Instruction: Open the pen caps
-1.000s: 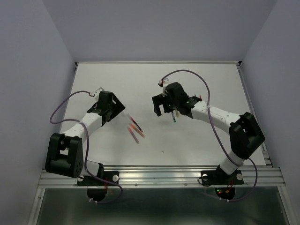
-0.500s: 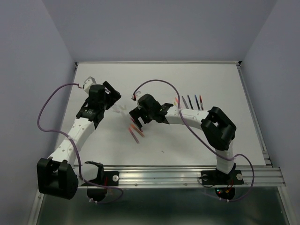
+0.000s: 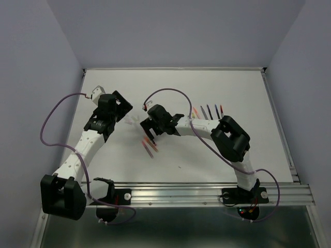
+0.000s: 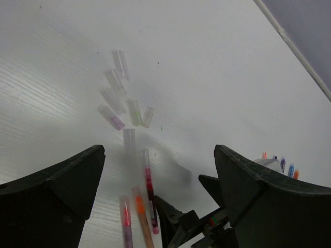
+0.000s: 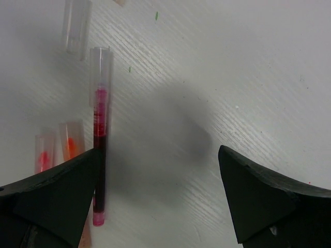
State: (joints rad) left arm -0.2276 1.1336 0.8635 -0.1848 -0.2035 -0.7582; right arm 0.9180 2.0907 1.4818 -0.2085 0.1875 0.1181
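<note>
Three capped pens (image 3: pixel 150 146) lie side by side mid-table: a red pen (image 5: pixel 98 155) wearing a clear pen cap (image 5: pixel 100 67), an orange pen (image 4: pixel 140 214) and a pink pen (image 4: pixel 125 222). My right gripper (image 3: pixel 149 129) hangs open just over them; in its wrist view the right gripper (image 5: pixel 156 152) has the red pen along its left finger's inner edge and nothing between the fingers. My left gripper (image 3: pixel 123 106) is open and empty, at the left; from its wrist view the left gripper (image 4: pixel 159 152) looks down on several loose clear caps (image 4: pixel 124 103).
A row of uncapped pens (image 3: pixel 208 111) lies to the right, behind the right arm, and shows at the edge of the left wrist view as pens (image 4: pixel 282 164). One loose clear cap (image 5: pixel 76 26) lies beyond the red pen. Purple cables loop above both arms.
The left gripper opened fully and rose higher over the table. The right arm swung left across the table and now hovers over the three pens.
</note>
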